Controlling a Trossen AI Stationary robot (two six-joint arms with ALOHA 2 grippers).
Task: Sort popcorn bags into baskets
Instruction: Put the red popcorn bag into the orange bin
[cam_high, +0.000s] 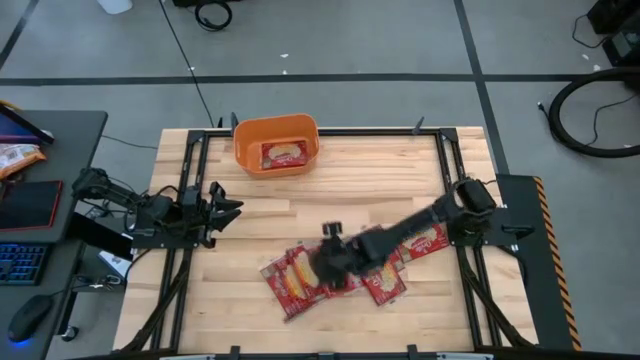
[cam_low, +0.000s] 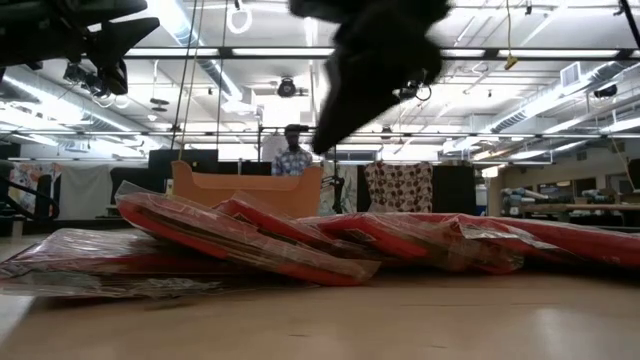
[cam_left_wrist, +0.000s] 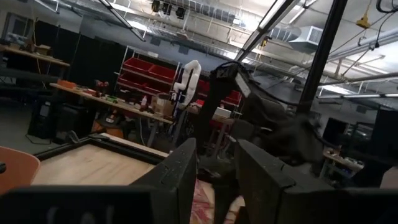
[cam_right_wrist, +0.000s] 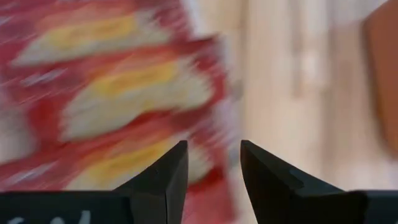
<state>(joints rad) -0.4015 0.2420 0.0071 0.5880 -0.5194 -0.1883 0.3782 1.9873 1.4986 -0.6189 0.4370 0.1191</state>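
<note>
Several red popcorn bags (cam_high: 292, 280) lie in an overlapping pile on the wooden table, near its front middle; they also show in the low view (cam_low: 240, 240). One more bag (cam_high: 283, 155) lies flat inside the orange basket (cam_high: 245, 135) at the far edge. My right gripper (cam_high: 320, 265) hovers above the pile's left part, open and empty; its fingers (cam_right_wrist: 168, 180) stand over a bag's edge (cam_right_wrist: 130, 93). My left gripper (cam_high: 228, 207) waits open at the table's left side, clear of the bags.
Black frame rails (cam_high: 190, 180) run along the table's left and right sides. Bare wood (cam_high: 380, 180) lies between the pile and the basket. A side desk (cam_high: 40, 200) at the left holds a keyboard, a mouse and an orange-and-white snack packet (cam_high: 18, 155). A person stands far behind the table (cam_low: 292, 155).
</note>
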